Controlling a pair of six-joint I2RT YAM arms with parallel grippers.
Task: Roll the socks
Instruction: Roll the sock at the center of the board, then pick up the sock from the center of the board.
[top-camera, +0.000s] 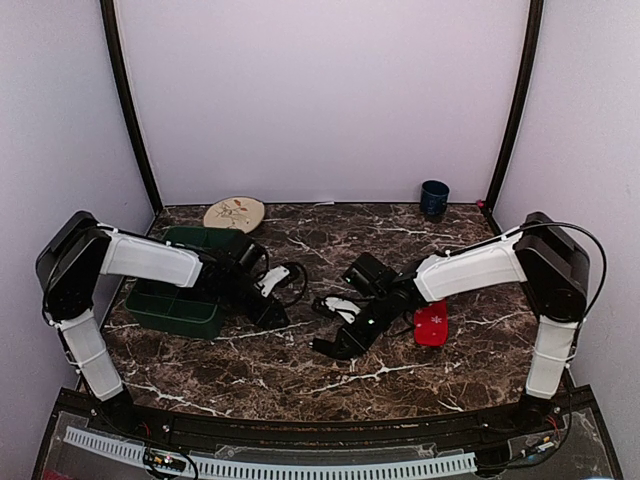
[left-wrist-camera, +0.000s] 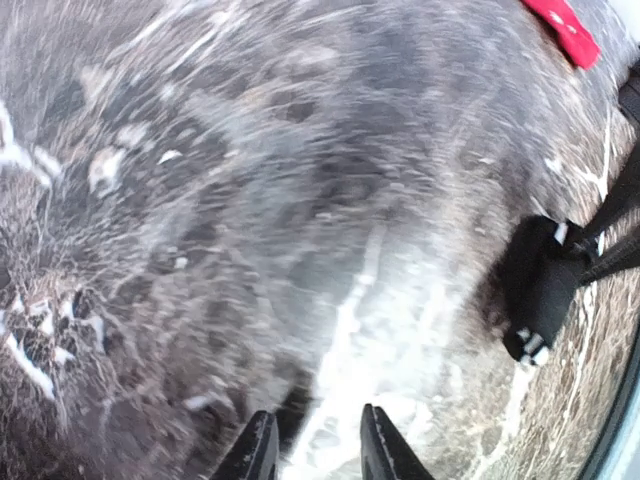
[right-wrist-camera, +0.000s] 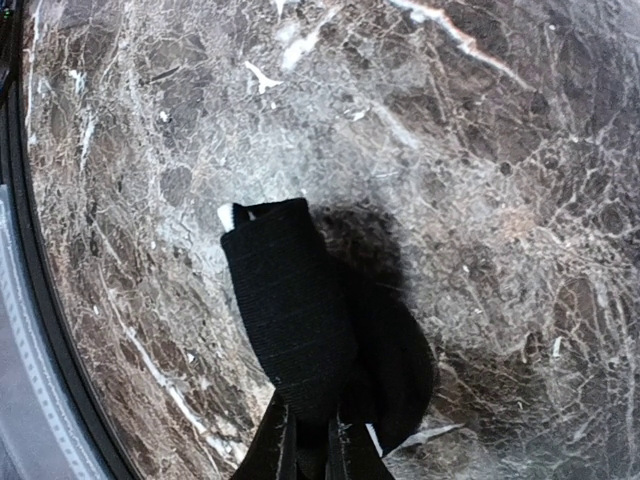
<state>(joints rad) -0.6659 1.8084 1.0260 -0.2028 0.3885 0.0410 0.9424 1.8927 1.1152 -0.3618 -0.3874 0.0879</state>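
The black sock (right-wrist-camera: 300, 310) hangs folded over from my right gripper (right-wrist-camera: 311, 447), which is shut on it just above the marble table; a white stripe shows at its edge. In the top view that gripper (top-camera: 338, 343) is at the table's middle front with the sock (top-camera: 324, 348) at its tip. The sock also shows in the left wrist view (left-wrist-camera: 540, 290). The red sock (top-camera: 431, 325) lies flat to the right of the right gripper and shows in the left wrist view (left-wrist-camera: 565, 25). My left gripper (left-wrist-camera: 318, 450) is open and empty, low over bare marble, left of the black sock (top-camera: 272, 310).
A dark green bin (top-camera: 180, 310) stands at the left under the left arm. A round beige plate (top-camera: 234, 213) lies at the back left. A dark blue cup (top-camera: 434, 198) stands at the back right. Walls close in three sides.
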